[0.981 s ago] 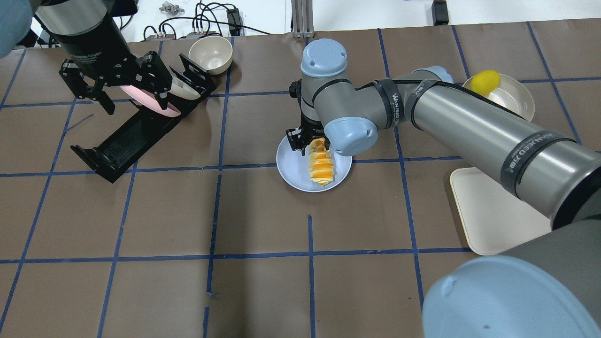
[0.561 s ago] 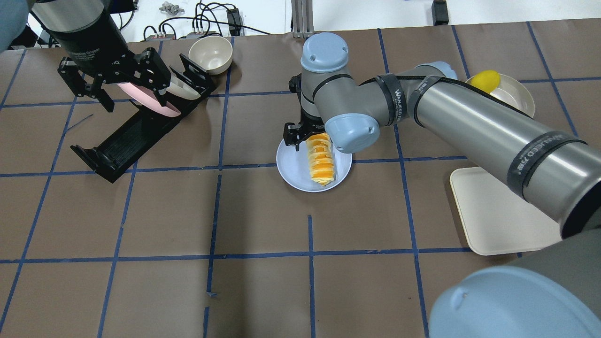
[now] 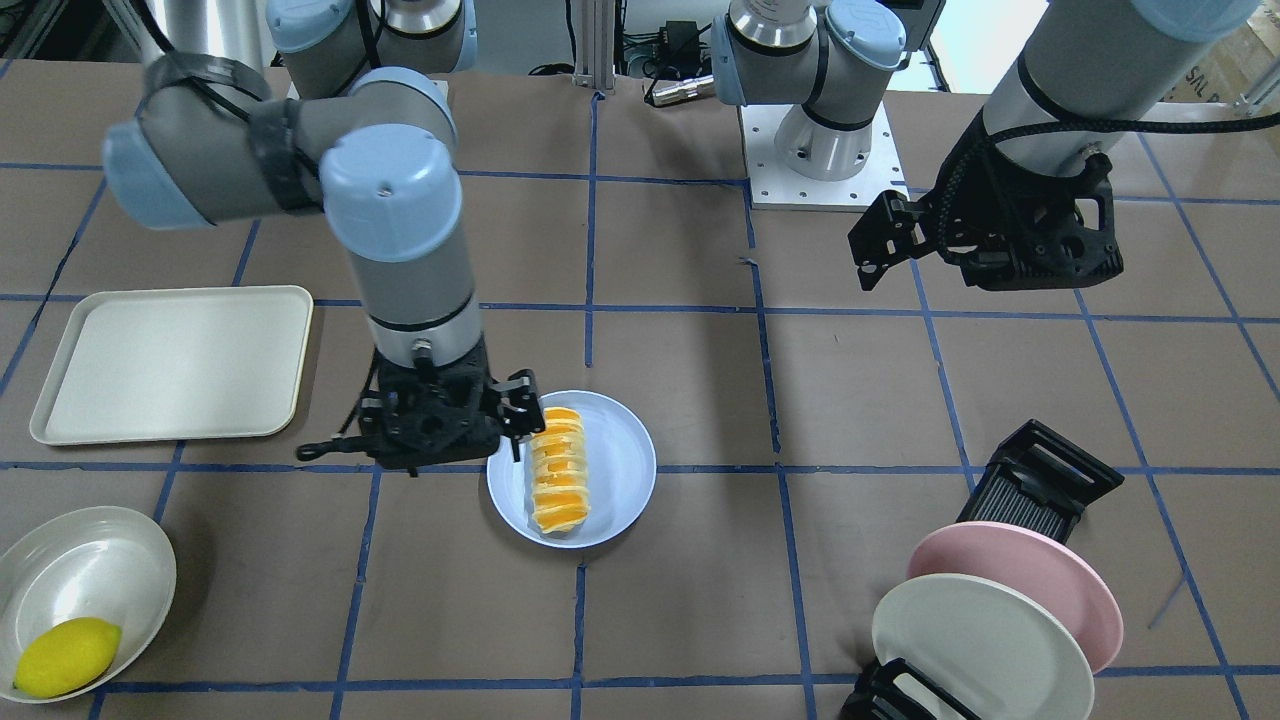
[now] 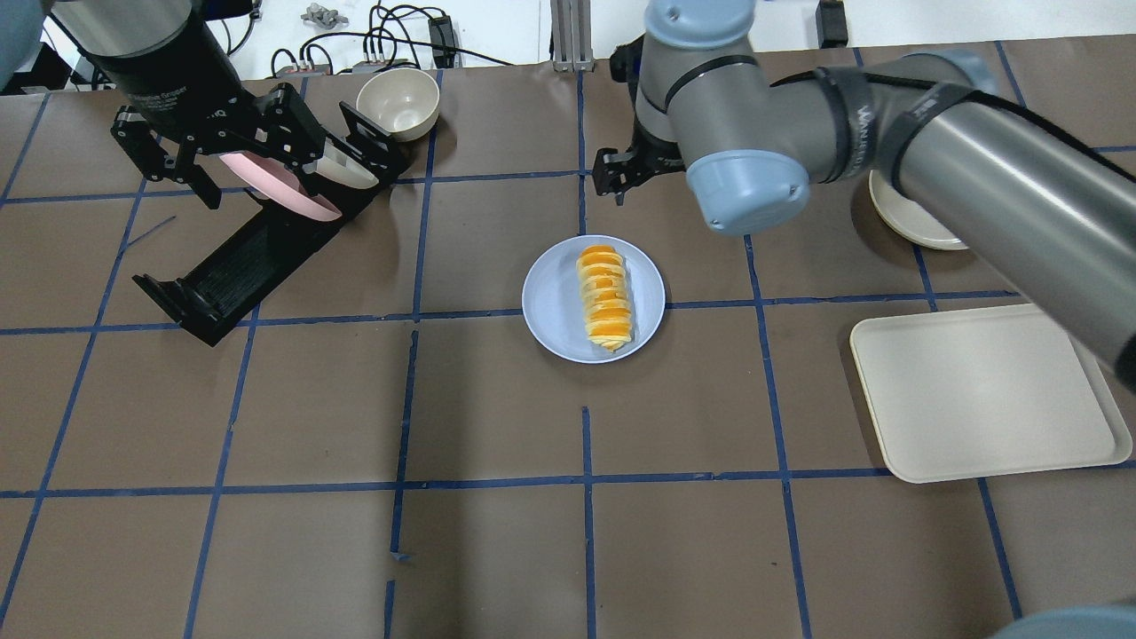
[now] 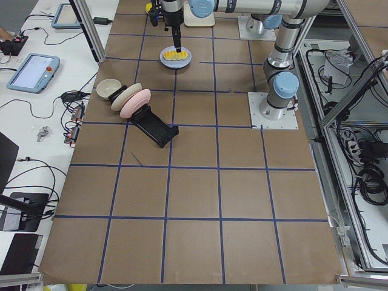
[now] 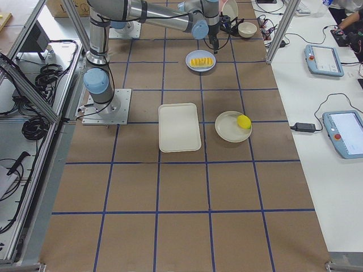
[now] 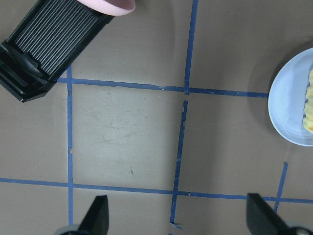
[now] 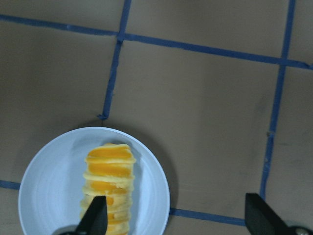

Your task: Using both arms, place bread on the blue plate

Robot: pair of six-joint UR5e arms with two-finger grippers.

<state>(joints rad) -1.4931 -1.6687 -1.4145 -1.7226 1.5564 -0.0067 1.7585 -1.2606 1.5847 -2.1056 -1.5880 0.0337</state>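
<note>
The bread [image 4: 604, 298] lies on the blue plate [image 4: 550, 302]. The right arm [image 4: 737, 115] hangs beyond it, jaws released and empty; the left arm [image 4: 151, 53], jaws also spread, hovers over bare table beside the rack [image 4: 240, 266]

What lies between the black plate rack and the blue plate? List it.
Only bare table crossed by blue tape lines, from black plate rack to blue plate; the overhead and left wrist views show it.

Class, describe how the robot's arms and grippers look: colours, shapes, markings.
The left arm and right arm are silver-grey tubes with light-blue round joint caps. Black lettered straps ring the right one. The left gripper and right gripper are black, two-fingered.
</note>
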